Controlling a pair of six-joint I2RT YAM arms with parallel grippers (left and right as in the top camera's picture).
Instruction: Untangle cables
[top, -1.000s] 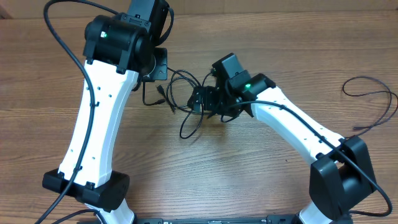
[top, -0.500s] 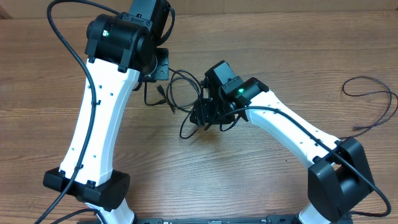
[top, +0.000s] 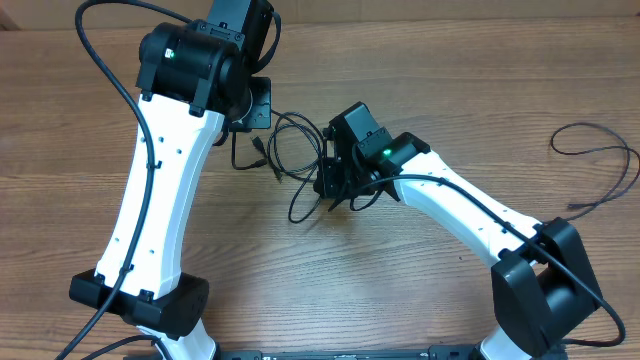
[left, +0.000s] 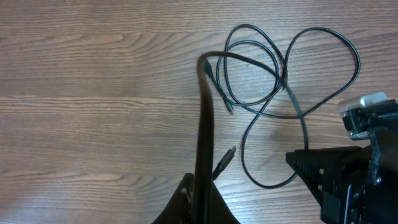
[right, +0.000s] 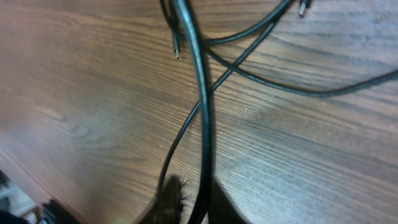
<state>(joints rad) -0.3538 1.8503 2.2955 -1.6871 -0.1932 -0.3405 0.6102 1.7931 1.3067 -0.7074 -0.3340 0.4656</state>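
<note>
1. Pinching a strand on each side looks like the step in hand; the right gripper (right: 196, 205) is closed on a thin black cable (right: 200, 93) that runs straight out from between its fingers over the wooden table (right: 81, 124); another strand crosses it, over or under I cannot tell.
2. Its arm reaches in low from the right, wrist bent toward the tangle (top: 295, 165), which lies in loose loops mid-table, between the two grippers.
3. Farther off, the left gripper (left: 202, 202) is clamped on a slack strand leading into those loops; a small plug (left: 225, 160) lies just beside it; that arm stretches long across the table.
4. The next move probably calls for drawing the two grips apart slowly; the crossings could snag.
5. A lone cord (top: 600, 160) lies well apart at the right edge.
</note>
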